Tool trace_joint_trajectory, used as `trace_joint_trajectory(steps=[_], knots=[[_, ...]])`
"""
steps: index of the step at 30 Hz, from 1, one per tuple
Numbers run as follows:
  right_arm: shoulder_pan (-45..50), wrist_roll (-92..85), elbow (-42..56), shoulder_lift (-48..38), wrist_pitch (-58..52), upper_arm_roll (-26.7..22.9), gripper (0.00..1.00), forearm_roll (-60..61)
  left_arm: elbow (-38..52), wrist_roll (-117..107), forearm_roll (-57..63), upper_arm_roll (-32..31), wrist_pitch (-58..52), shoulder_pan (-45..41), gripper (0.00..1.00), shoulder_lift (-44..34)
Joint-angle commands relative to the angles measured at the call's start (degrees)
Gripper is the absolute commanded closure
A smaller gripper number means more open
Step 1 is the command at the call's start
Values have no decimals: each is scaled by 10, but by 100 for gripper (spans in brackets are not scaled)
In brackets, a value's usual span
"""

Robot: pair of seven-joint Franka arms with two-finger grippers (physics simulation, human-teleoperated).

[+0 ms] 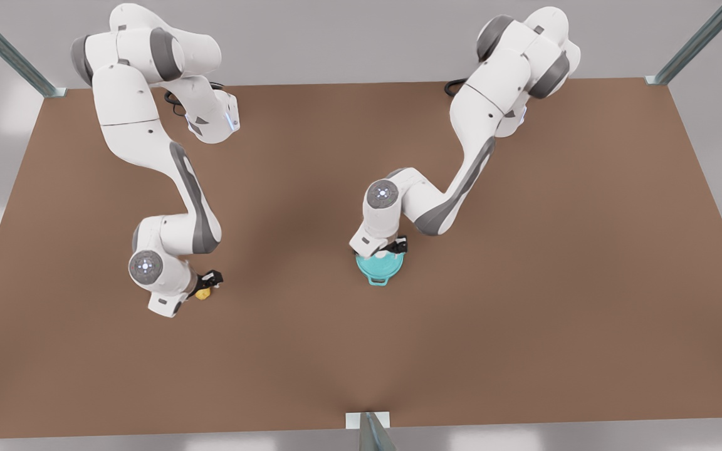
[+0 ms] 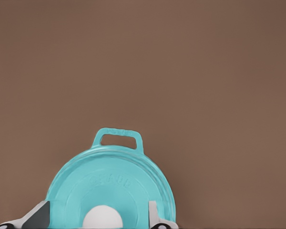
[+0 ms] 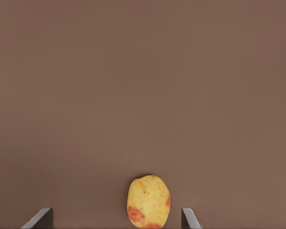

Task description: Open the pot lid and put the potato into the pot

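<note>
The teal pot lid (image 2: 109,179) sits closed on the pot (image 2: 118,133), whose loop handle sticks out past the lid's rim. My left gripper (image 2: 96,214) is open just above the lid, one finger on each side of the white knob (image 2: 102,218). In the front view this gripper (image 1: 392,248) hangs over the lid (image 1: 378,268) at the table's middle. The yellow potato (image 3: 148,201) with its orange-red patch lies on the table between the open fingers of my right gripper (image 3: 114,218). That gripper (image 1: 207,284) is low over the potato (image 1: 203,292) at the front view's left.
A brown table (image 1: 524,282) spreads wide around both objects. Metal frame posts (image 1: 370,432) stand at its edges and corners. The potato lies well to the front view's left of the pot.
</note>
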Motion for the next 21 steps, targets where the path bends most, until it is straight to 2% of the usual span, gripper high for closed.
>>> trace_joint_trajectory(steps=[1, 21], knots=[[-5, -130, 0, 9, 12, 1, 0, 30, -17, -70, 19, 0, 28, 7, 0, -7], [-27, -151, 1, 55, 24, 2, 0, 31, -24, -107, 19, -12, 59, -3, 0, 15]])
